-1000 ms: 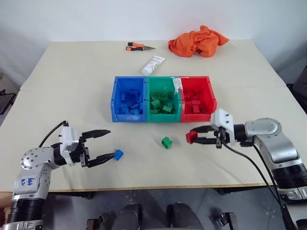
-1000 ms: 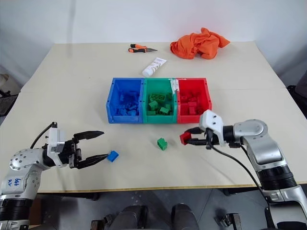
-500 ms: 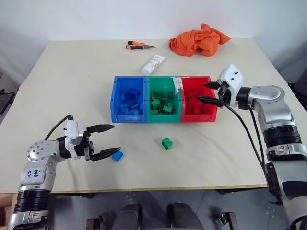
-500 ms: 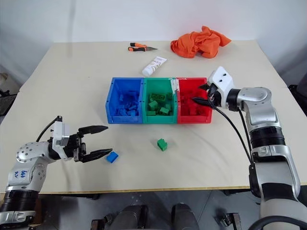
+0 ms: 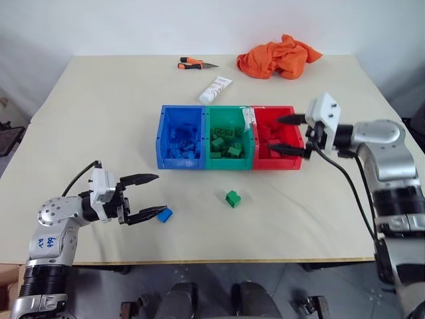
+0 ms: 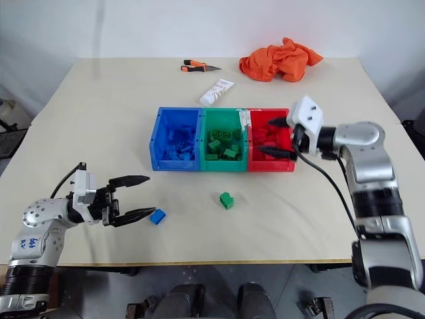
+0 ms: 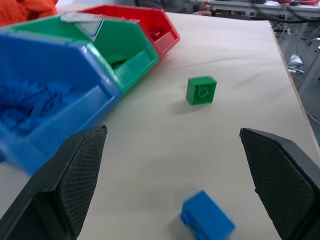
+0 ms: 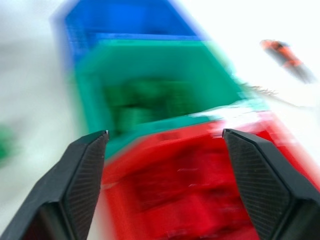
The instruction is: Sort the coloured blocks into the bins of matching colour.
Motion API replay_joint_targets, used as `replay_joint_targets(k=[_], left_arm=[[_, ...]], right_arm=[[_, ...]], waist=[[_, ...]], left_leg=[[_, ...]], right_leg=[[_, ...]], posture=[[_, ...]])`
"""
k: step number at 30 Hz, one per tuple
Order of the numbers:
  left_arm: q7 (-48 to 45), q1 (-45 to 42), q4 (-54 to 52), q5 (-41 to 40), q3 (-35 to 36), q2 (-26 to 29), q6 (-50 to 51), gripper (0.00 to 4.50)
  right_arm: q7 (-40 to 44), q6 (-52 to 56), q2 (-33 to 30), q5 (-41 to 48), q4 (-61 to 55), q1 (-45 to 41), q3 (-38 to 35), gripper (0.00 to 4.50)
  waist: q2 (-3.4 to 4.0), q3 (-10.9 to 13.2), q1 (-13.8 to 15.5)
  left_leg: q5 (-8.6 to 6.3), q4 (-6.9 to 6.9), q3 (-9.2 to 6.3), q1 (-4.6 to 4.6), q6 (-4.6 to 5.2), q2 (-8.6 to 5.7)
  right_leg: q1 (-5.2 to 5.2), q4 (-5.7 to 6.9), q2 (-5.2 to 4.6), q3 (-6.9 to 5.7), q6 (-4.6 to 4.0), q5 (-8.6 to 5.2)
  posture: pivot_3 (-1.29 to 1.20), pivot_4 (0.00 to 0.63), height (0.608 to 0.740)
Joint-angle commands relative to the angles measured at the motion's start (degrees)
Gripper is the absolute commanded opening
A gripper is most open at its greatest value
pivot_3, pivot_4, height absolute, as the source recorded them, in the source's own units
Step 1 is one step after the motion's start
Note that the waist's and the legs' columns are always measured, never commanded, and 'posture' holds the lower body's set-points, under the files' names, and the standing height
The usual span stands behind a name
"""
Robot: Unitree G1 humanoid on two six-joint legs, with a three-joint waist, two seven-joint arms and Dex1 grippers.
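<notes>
Right hand [image 5: 287, 135] now over red bin [image 5: 292, 114]

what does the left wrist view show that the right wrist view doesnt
Left wrist view alone: the loose blue block lying between the open left claw fingers, and the loose green block on the table.

Right wrist view alone: the orange-handled pliers, seen past the open right claw over the red bin.

Both: the joined blue bin, green bin and red bin.
</notes>
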Motion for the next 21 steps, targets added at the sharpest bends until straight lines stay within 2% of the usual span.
replay_joint_targets(k=[1, 5, 9, 14, 21], left_arm=[[0.46, 1.95, -2.3, -1.1, 2.28, 1.19, 0.23, 4.5], [1.07, 4.03, -3.4, -1.25, 3.8, 2.2, 1.02, 4.5], [1.55, 6.53, -4.98, -1.46, 5.43, 3.73, 2.25, 4.5], [3.98, 10.0, -10.55, -2.51, 7.53, 4.7, 5.1, 4.5], [5.14, 12.7, -13.71, -3.05, 8.58, 4.26, 6.04, 4.5]], right_arm=[[4.94, 3.02, -6.42, 5.28, -10.24, 10.63, -5.51, 3.81], [8.25, 0.53, -9.99, 7.86, -11.66, 19.5, -9.88, 3.81], [10.71, -1.08, -12.3, 8.22, -9.66, 24.32, -12.5, 3.81], [10.82, -1.79, -11.35, 8.57, -8.19, 23.31, -11.81, 3.81], [7.58, 0.13, -6.89, 6.96, -10.13, 18.32, -5.51, 3.81]], waist=[[0.0, 0.0, 0.67], [-0.01, 0.01, 0.48], [0.0, 0.01, 0.15], [0.0, 0.01, 0.25], [0.0, 0.01, 0.42]], left_leg=[[0.0, 0.0, -0.01, -0.01, 0.01, 0.01], [-0.02, 0.01, 0.04, 0.01, 0.04, 0.0], [0.01, -0.03, 0.13, 0.24, 0.04, 0.05], [0.02, -0.04, 0.13, 0.24, 0.04, 0.06], [0.01, -0.17, 0.12, 0.23, 0.04, 0.06]], right_leg=[[0.02, -0.06, 0.0, 0.0, 0.0, 0.0], [0.12, -0.42, 0.0, 0.02, 0.0, 0.0], [0.28, -0.42, 0.02, 0.07, -0.02, 0.01], [0.27, -0.42, 0.01, 0.09, -0.04, 0.0], [0.25, -0.52, 0.01, 0.08, -0.04, 0.0]], posture=[[0.0, 0.15, 0.74], [0.0, 0.15, 0.74], [0.0, 0.15, 0.74], [0.0, 0.15, 0.74], [0.0, 0.15, 0.74]])
